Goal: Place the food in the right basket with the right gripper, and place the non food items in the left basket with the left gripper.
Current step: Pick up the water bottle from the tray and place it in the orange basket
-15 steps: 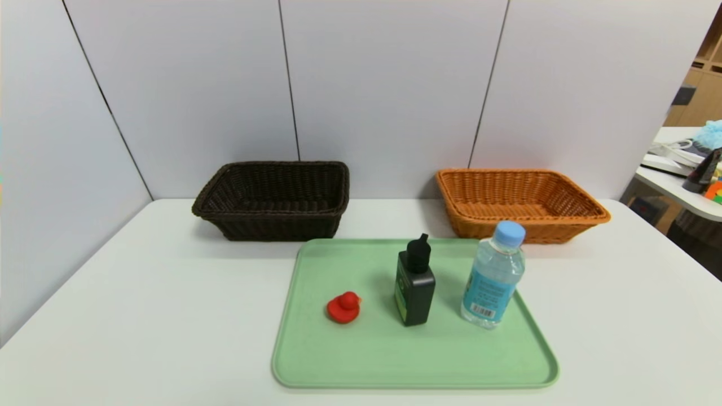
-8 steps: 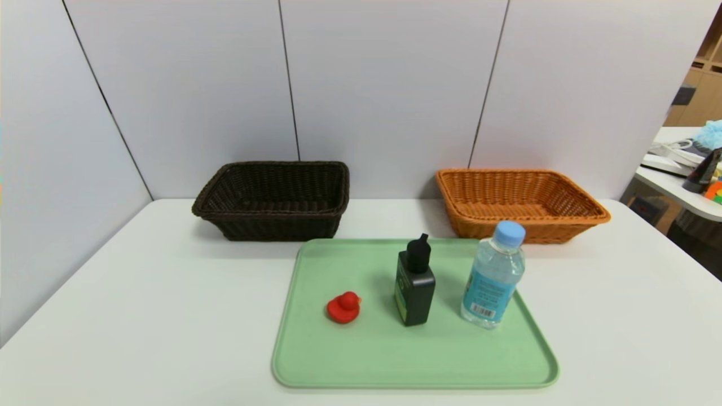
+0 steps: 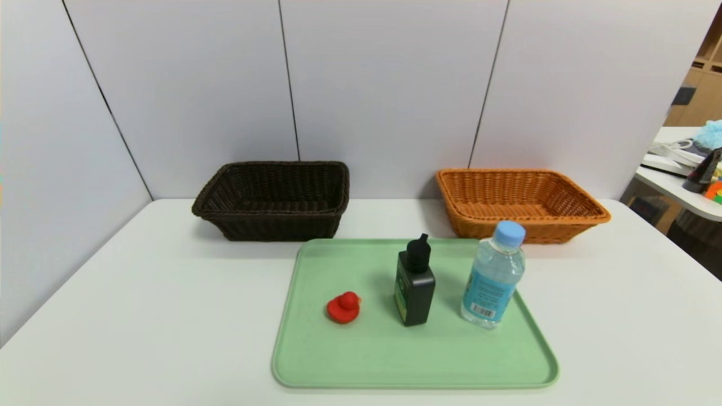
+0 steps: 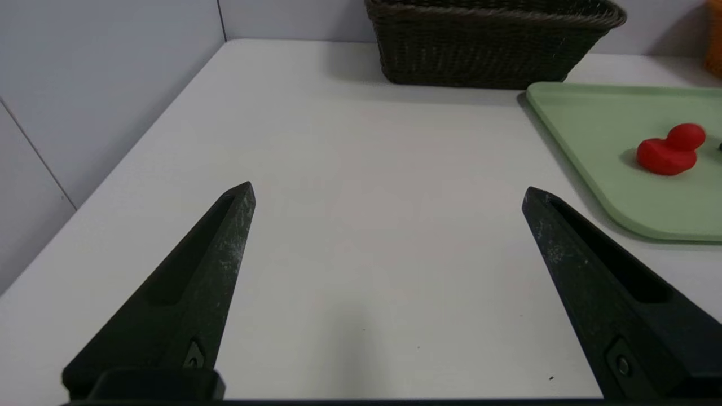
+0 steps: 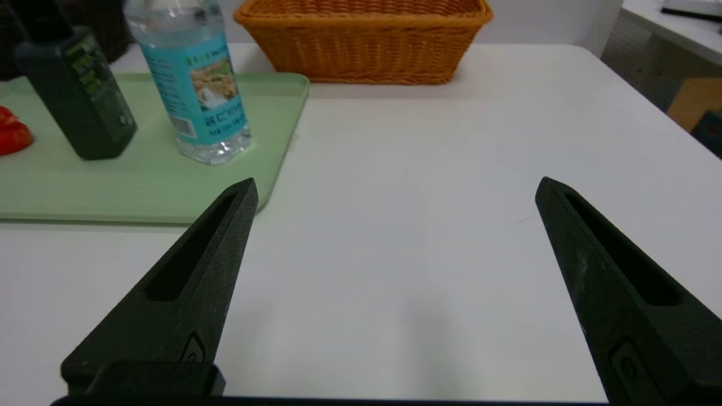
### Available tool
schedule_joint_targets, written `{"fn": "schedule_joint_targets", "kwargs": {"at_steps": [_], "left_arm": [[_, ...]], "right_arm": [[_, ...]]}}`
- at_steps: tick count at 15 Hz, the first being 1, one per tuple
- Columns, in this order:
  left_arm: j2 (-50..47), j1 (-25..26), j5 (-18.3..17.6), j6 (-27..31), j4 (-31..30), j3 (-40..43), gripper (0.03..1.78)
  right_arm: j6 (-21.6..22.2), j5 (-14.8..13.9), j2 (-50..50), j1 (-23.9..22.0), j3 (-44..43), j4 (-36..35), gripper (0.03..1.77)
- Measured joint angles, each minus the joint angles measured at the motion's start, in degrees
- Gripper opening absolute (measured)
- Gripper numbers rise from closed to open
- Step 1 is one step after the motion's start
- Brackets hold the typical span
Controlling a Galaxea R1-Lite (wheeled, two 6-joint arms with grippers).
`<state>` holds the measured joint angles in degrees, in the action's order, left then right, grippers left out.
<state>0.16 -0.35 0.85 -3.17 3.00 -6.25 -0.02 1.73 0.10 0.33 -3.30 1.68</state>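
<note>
The head view takes in the whole layout but neither arm: a white bench (image 3: 141, 316) carries a green tray (image 3: 350, 361), with a dark basket (image 3: 273, 200) behind it on the left and an orange basket (image 3: 519, 203) behind it on the right, both against the wall panels. On the tray stand three things in a row: a red duck (image 3: 343, 307) toward the left, a black bottle (image 3: 415, 285) in the middle and a water bottle (image 3: 493, 276) with a blue cap at the right edge, all upright and apart from each other.

Only the wrist views show the arms. The left gripper (image 4: 388, 192) hangs low over bare bench to the left of the tray, pointing level toward the dark basket (image 4: 491, 48); its jaws are spread wide and hold nothing, touching nothing. Beyond one finger lies the tray corner (image 4: 569, 141) with the duck (image 4: 670, 151) on it.

The right gripper (image 5: 396, 186) sits likewise over bare bench to the right of the tray (image 5: 141, 192), released wide and empty, facing the orange basket (image 5: 364, 42). This view alone shows the water bottle (image 5: 194, 90) label close up, with a picture on blue, and the black bottle (image 5: 76, 90) beside it; a sliver of the duck (image 5: 11, 132) shows at the edge. The head view also catches a second table at the far right with clutter.
</note>
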Motion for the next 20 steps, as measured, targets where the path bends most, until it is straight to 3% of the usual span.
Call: {"fn": "schedule_joint_targets", "kwargs": {"at_steps": [5,9,13,20], "left_arm": [[7.9,0.1,-5.4,4.4,5.3,-14.9,1.69],[18.9,0.1,-9.9,5.7,3.9,-22.8,1.69],[29.1,0.1,-15.2,7.8,1.7,-26.6,1.69],[45.4,0.0,-14.6,7.5,-9.2,-23.8,1.69]], "right_arm": [[-0.2,10.3,8.8,0.0,-18.7,11.0,1.70],[-0.8,16.4,21.1,0.1,-25.5,7.9,1.70],[-1.0,19.9,34.9,1.5,-28.1,1.4,1.70],[-0.8,20.3,57.9,8.3,-27.5,-11.9,1.70]]}}
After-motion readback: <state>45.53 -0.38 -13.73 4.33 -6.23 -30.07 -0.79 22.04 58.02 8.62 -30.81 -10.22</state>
